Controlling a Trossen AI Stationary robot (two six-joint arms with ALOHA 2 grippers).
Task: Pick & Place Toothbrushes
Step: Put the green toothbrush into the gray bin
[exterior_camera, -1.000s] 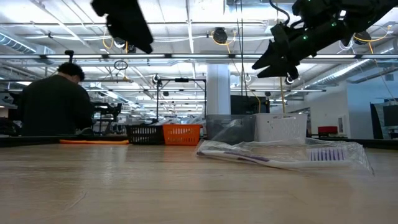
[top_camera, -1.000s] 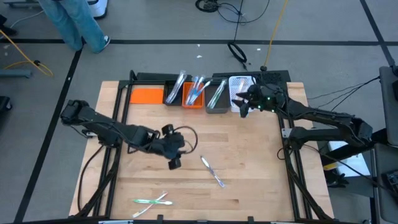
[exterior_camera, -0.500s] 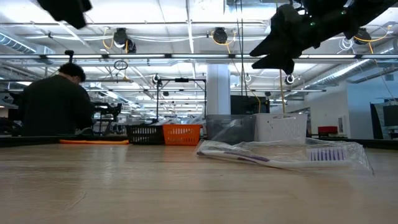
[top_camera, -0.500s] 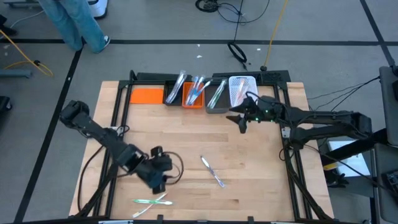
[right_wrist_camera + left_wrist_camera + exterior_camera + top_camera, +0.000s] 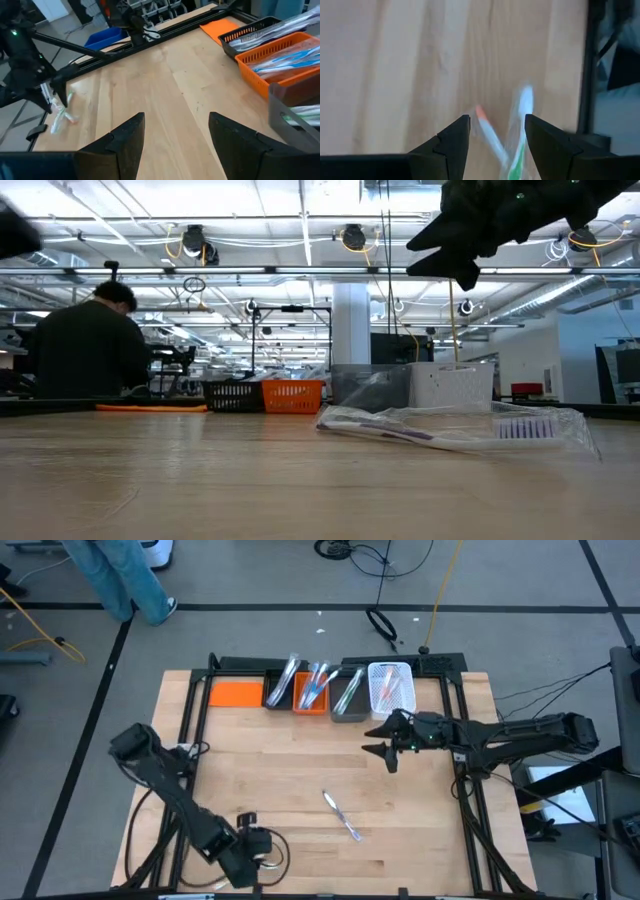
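A pair of crossed toothbrushes, one red-tipped and one green and white, lies near the table's near edge. My left gripper hovers over them, open, fingers on either side, and hides them in the high view. From the right wrist view the pair shows far off. Another toothbrush in a clear wrapper lies flat at mid-table. My right gripper is open in the air, just nearer than the white bin.
Along the far edge stand a flat orange piece and a black bin, an orange bin and a grey bin, all holding toothbrushes. Bare wood lies between the arms. A person sits beyond the table.
My left gripper has swung from the table's middle toward the near edge and now stands over the crossed pair of toothbrushes. My right gripper has drawn away from the white bin toward the table's middle. No toothbrush has moved.
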